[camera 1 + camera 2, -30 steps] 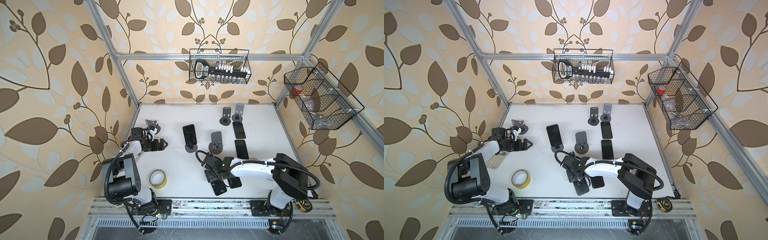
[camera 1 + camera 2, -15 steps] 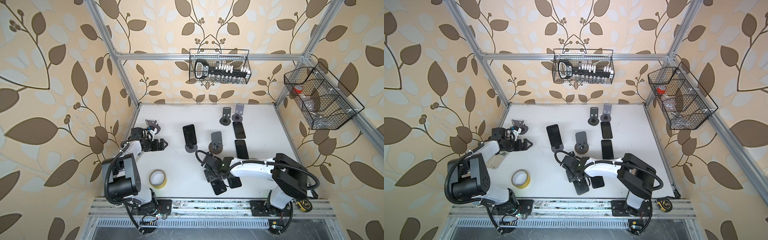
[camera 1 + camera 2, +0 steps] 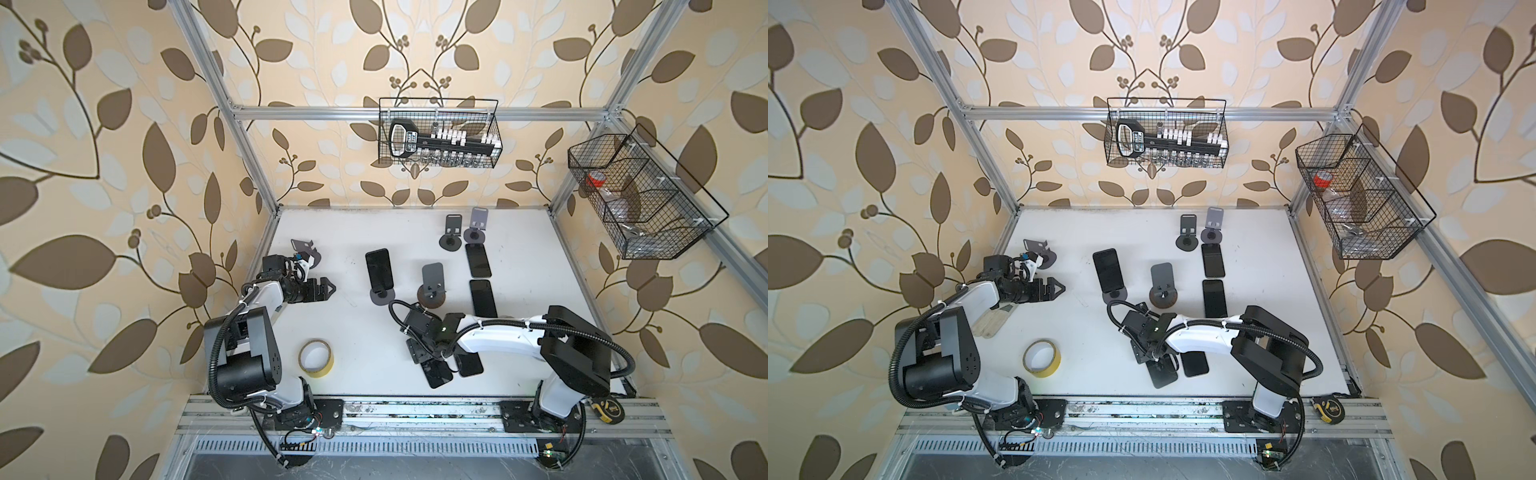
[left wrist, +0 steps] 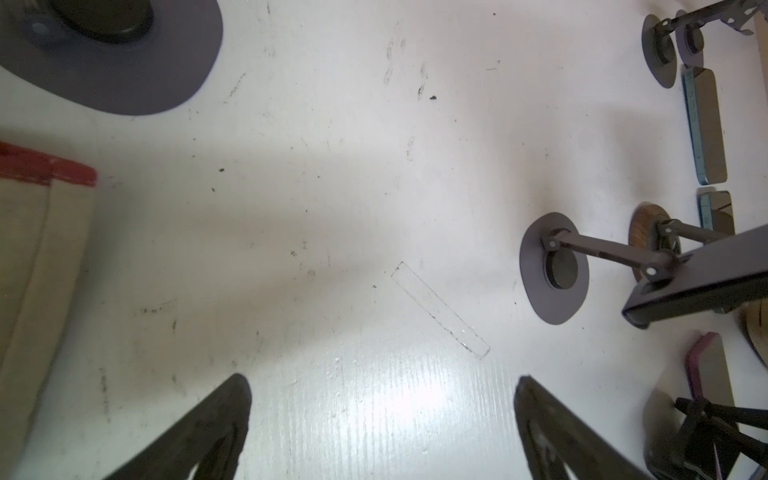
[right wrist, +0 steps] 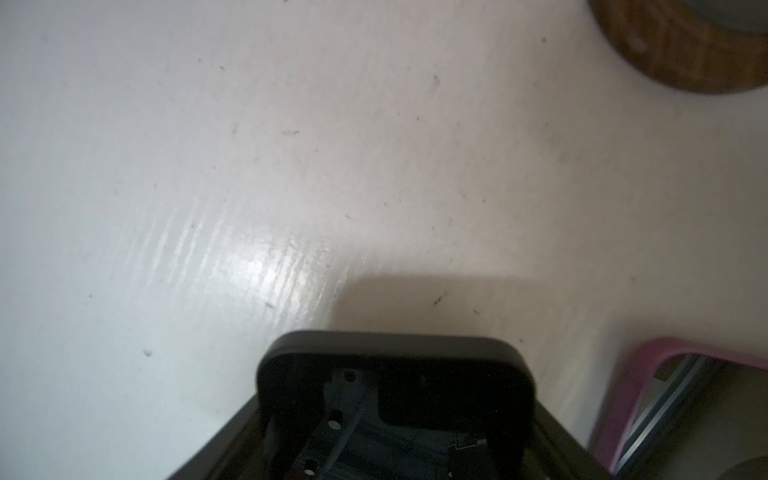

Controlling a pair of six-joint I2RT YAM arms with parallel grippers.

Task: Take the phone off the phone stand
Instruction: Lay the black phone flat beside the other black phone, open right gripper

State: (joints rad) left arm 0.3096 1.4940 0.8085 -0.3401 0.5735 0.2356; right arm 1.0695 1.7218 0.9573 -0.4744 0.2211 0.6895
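A black phone (image 3: pixel 379 269) (image 3: pixel 1107 270) leans upright on a grey phone stand (image 3: pixel 382 296) (image 3: pixel 1115 296) mid-table; the left wrist view shows the stand's base (image 4: pixel 555 270). My left gripper (image 3: pixel 330 286) (image 4: pixel 382 382) hangs open and empty to the left of that stand, well apart from it. My right gripper (image 3: pixel 424 357) (image 5: pixel 397 407) is low at the front, its fingers along both sides of another black phone (image 3: pixel 436 374) (image 5: pixel 395 361) lying flat on the table. Whether they press on it does not show.
An empty stand on a wooden base (image 3: pixel 432 276), two stands at the back (image 3: pixel 453 226) and one at far left (image 3: pixel 305 253). Flat phones (image 3: pixel 478 261) (image 3: pixel 483 298), a pink-cased phone (image 3: pixel 469 363) by the right gripper, a yellow tape roll (image 3: pixel 316 358), gloves (image 3: pixel 990 322).
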